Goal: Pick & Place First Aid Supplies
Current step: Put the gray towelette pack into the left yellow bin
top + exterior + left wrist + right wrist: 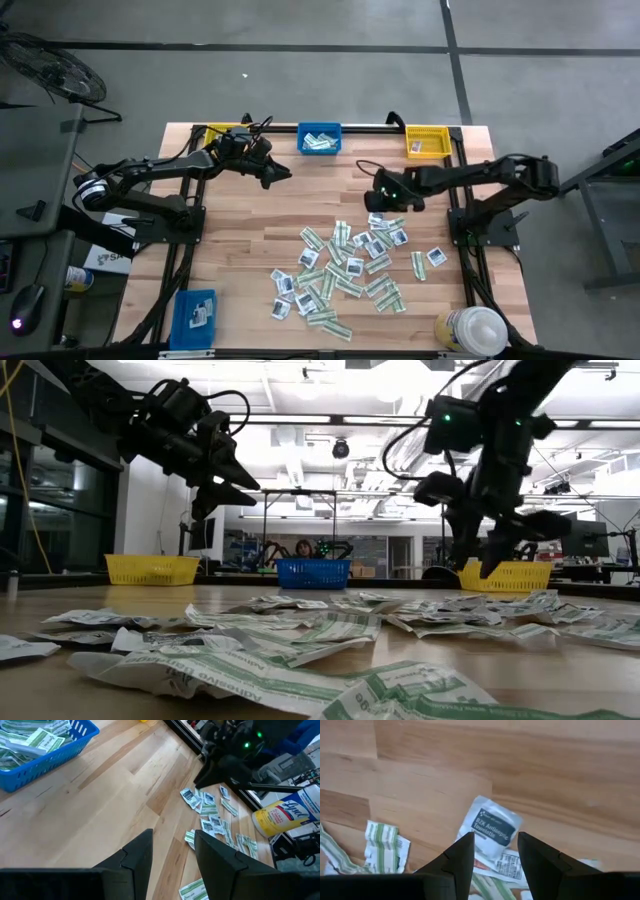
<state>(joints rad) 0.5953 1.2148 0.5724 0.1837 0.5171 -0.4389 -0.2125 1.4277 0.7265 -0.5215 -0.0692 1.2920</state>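
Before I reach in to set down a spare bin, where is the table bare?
Bare wood lies left of the pile of small paper packets, between the blue plastic bin at the near left corner and the blue bin at the far edge. It is crowded centre to right, under the open right gripper.

A robotics lab in a large open-plan hall.

The place read as a research lab, not a home or shop: two dark robot arms were bolted to a black frame around a pale wooden desk (250, 230), which stood on a bare grey concrete floor (300, 80). Beyond the desk, the low view showed a high white ceiling with exposed ducts and strip lights (330, 420), glass partitions, monitors, and another bench carrying robot arms (305, 548). Sorting bins in yellow (152, 569) and blue (313, 573) lined the desk's far edge, and a computer mouse (27, 298) lay on a side table.
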